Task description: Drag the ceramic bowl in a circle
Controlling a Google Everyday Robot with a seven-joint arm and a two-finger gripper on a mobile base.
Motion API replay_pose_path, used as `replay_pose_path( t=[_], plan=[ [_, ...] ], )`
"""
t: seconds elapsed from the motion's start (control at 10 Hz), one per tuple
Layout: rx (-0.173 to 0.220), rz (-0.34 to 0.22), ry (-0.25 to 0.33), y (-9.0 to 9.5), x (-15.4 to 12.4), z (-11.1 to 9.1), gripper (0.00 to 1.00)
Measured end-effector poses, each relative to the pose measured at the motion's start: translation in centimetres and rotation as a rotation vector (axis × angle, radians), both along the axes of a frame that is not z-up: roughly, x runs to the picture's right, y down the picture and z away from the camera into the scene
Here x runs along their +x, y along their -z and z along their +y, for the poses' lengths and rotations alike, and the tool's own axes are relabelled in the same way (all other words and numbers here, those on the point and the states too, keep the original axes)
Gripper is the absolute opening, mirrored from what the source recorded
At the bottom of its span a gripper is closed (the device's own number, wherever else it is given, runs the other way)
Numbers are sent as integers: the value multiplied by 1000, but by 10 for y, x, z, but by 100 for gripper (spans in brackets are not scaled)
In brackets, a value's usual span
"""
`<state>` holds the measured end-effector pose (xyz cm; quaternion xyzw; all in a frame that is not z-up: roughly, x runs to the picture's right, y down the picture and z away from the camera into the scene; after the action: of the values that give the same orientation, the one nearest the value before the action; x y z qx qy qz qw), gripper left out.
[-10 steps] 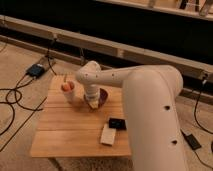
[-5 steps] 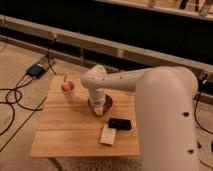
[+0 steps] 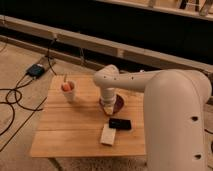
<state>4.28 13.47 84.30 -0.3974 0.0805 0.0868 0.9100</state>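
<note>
Wooden slatted table (image 3: 65, 131), light-toned, standing on a speckled floor; a dark wall with a pale horizontal rail (image 3: 75, 42) runs behind it.

Item 1: ceramic bowl (image 3: 119, 103). Dark maroon, shallow, round. It sits on the tabletop toward the far right part of the surface. Only its right rim and part of the inside show, as the left part is covered by the arm's end.

Item 2: gripper (image 3: 109, 109). Pale, pointing straight down from the wrist, with its tip set at or in the left portion of the bowl. Whether it is spread or clamped on the rim cannot be told from this view.

Item 3: robot arm (image 3: 172, 112). White, bulky, filling the right of the picture. Its forearm reaches left across the table's far edge to a rounded wrist joint directly above the bowl.

Item 4: black flat device (image 3: 120, 124). Rectangular, lying on the table just in front of the bowl and apart from it.

Item 5: white flat object (image 3: 107, 135). Oblong, just in front of the black device, near the table's front edge.

Item 6: white cup (image 3: 68, 92). Upright, left of the bowl and well apart from it, with an orange thing (image 3: 65, 86) showing at its mouth.

Item 7: black box (image 3: 36, 70). On the floor beyond the table's left corner.

Item 8: dark cables (image 3: 15, 97). Looped on the floor to the left.
</note>
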Motion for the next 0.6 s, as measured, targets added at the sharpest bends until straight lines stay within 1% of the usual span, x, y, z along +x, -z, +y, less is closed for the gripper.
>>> replay_pose_path(
  t=[0.2,0.3,0.6],
  plan=[
    [15,26,-18,-8,12,-10,0],
    [27,46,-25,-18,20,-18,0],
    [52,72,-42,-37,29,-38,0]
  ],
)
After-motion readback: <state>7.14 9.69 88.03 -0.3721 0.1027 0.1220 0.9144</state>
